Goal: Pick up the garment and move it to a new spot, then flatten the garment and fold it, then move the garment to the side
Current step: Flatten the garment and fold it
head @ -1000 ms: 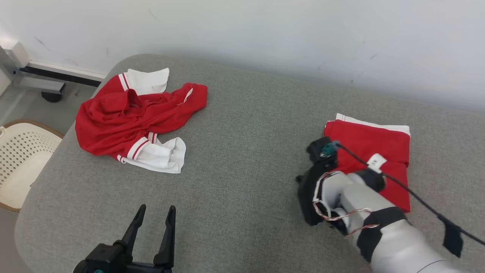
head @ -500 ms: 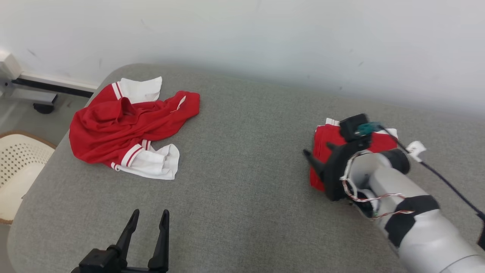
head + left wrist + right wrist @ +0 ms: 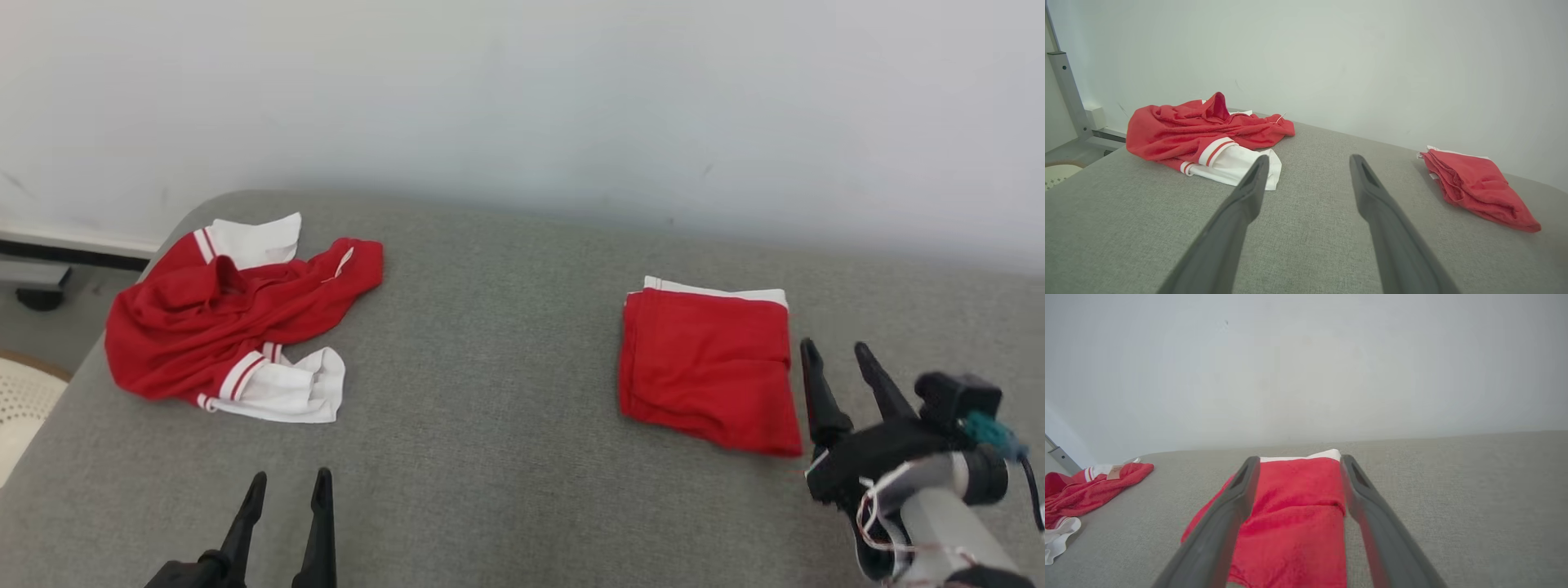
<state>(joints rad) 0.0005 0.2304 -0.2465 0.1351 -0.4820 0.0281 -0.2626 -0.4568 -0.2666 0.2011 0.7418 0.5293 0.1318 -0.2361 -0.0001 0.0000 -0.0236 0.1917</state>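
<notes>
The folded garment (image 3: 706,367) lies on the cushion (image 3: 506,425), the wall (image 3: 522,106) behind it. The crumpled garment (image 3: 229,318) lies well to its left, and the right gripper (image 3: 833,345) sits just beside its right edge.

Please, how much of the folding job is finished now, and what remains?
Done: one red garment lies folded on the right of the grey surface. In hand: nothing; the right gripper sits beside it, jaws open and empty, and the left gripper is open too. Left: the crumpled red-and-white garment at the left is not yet flattened or folded.
</notes>
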